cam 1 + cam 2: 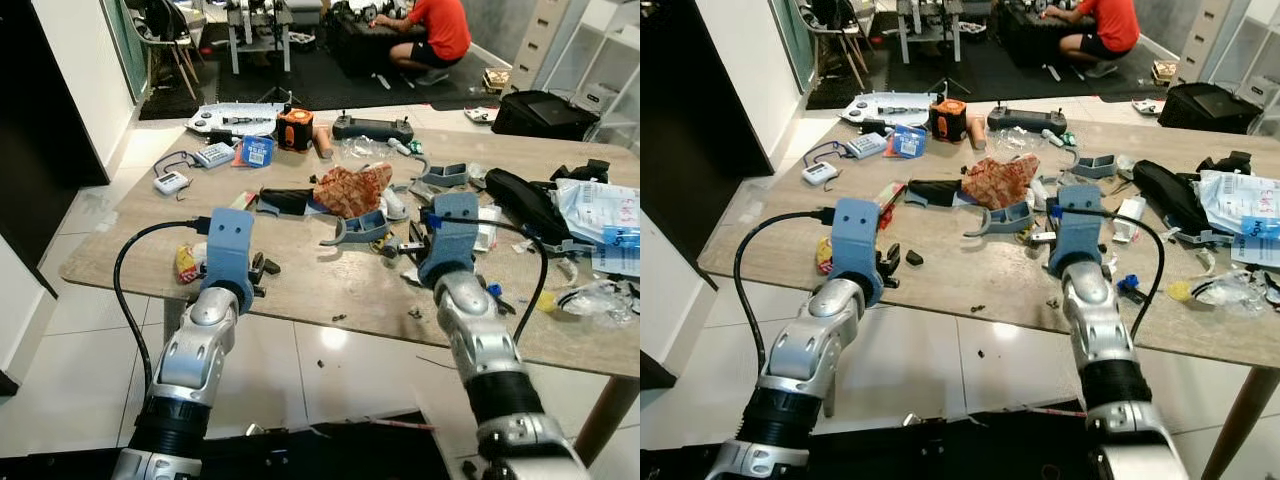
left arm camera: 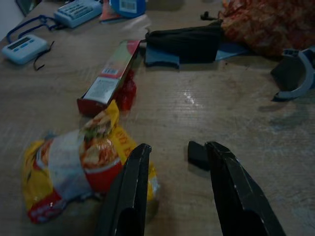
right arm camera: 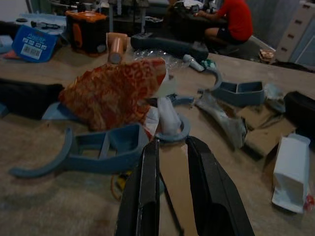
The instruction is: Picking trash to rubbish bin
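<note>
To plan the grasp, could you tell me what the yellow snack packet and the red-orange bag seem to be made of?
Yellow snack packet: probably thin plastic film, glossy, wrinkled, with printed artwork. Red-orange bag: likely crinkly printed film or paper, creased and slumped.

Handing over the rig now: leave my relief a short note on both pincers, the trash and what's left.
Left pincer: open, empty, low over the table beside the yellow snack packet.
Right pincer: closed on a piece of brown cardboard, hovering by the blue plastic parts and the red patterned wrapper.
Done: cardboard held, nothing binned, by the look of it.
Left: grab the snack packet, probably first, then the other litter.
</note>
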Robot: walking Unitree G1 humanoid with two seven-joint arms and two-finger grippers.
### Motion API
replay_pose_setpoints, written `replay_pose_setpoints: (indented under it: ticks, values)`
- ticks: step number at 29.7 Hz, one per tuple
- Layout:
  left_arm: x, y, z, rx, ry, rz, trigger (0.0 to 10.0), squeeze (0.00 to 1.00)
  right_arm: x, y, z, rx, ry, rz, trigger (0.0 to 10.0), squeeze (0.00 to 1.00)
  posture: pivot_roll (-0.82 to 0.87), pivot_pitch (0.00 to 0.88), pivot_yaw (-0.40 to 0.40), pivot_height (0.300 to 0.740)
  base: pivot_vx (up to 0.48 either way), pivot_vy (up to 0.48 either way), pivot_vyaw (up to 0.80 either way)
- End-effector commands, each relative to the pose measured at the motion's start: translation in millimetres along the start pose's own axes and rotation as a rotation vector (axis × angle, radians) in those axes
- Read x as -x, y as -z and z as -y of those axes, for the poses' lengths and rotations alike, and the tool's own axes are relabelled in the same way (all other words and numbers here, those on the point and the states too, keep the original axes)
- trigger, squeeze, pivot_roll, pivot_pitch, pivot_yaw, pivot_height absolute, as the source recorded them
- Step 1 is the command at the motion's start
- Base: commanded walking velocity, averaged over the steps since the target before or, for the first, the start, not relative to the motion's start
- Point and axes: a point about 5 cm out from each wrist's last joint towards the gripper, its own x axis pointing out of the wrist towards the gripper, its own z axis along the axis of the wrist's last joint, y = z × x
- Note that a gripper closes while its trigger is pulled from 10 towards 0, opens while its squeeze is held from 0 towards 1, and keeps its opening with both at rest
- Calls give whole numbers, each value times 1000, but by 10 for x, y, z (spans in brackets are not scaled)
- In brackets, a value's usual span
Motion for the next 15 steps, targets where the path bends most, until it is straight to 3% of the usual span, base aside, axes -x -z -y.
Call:
replay_pose_setpoints:
  ticks: [1,11,12,13,15]
  values:
    - [-10,29,-6,-26,1,-13,10000,0,-39,28,-11,4,-17,-23,10000,0,74,70,22,740,0,0,0]
    - [4,20,14,-36,18,-7,10000,0,-232,-33,71,2,-65,-73,10000,0,80,90,24,740,0,0,0]
    - [3,4,19,-52,28,4,10000,0,-287,-94,90,7,-71,-74,10000,0,84,91,18,740,0,0,0]
    - [12,-73,-2,-129,21,68,10000,0,-379,-216,106,5,-82,-70,10000,0,85,95,9,740,0,0,0]
    - [11,-102,-19,-170,15,83,10000,0,-417,-265,102,10,-90,-76,10000,0,87,98,3,740,0,0,0]
